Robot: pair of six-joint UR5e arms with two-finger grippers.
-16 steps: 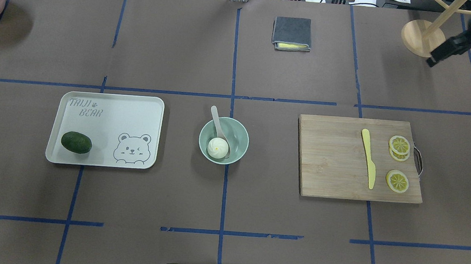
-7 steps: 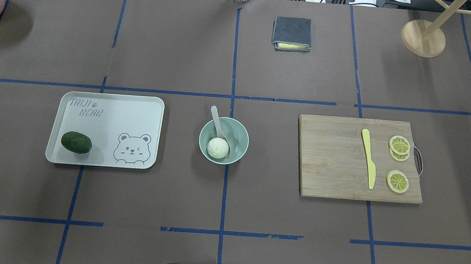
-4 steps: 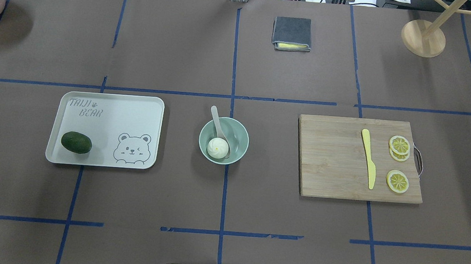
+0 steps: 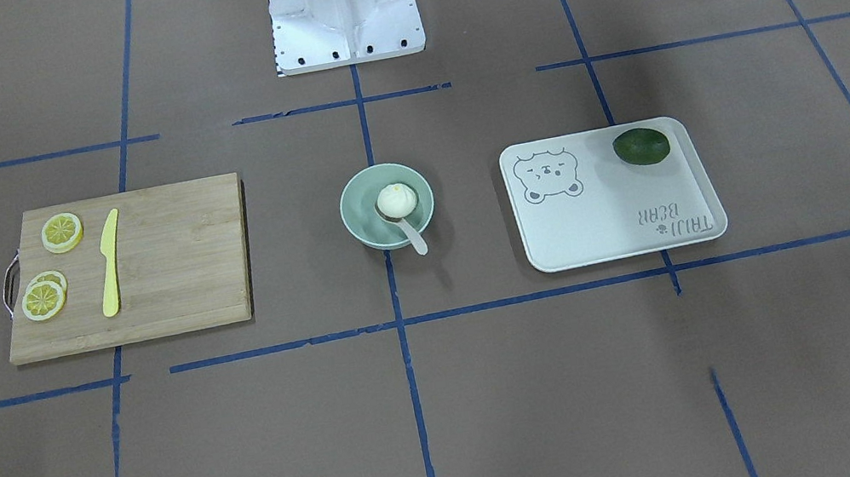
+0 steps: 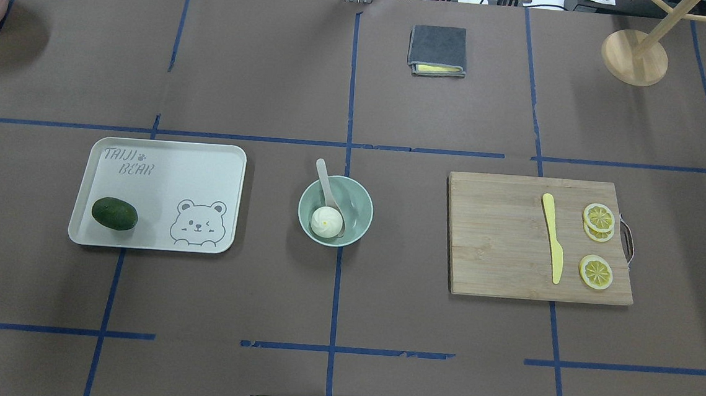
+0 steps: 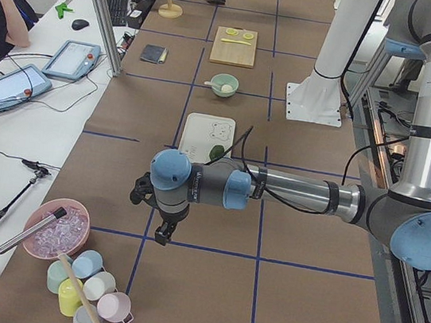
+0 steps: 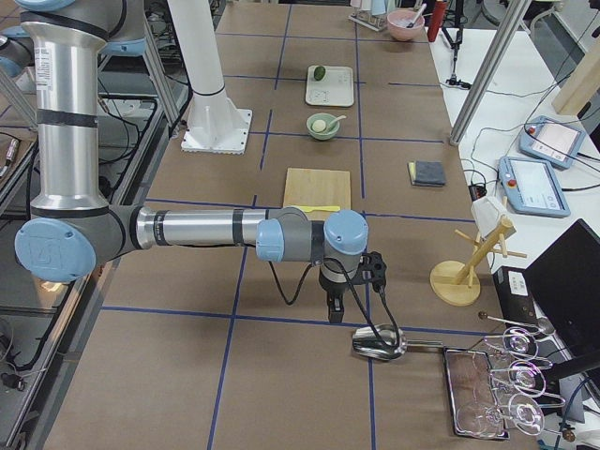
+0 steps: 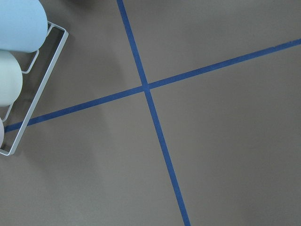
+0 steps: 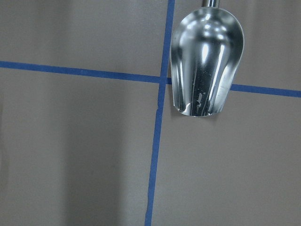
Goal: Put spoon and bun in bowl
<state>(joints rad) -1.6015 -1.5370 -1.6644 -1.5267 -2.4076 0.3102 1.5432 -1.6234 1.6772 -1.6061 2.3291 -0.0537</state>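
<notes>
One bun [image 5: 326, 221], one spoon [image 5: 326, 184] inside one bowl [image 5: 359, 211].

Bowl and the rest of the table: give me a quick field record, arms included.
bowl: mid-table, holds bun and spoon
bun: inside bowl
spoon: in bowl, handle over the rim
tray: avocado on it
board: knife, lemon slices on it
left gripper: over bare table, far from bowl; open or shut unclear
right gripper: near metal scoop; open or shut unclear
task: looks done
</notes>
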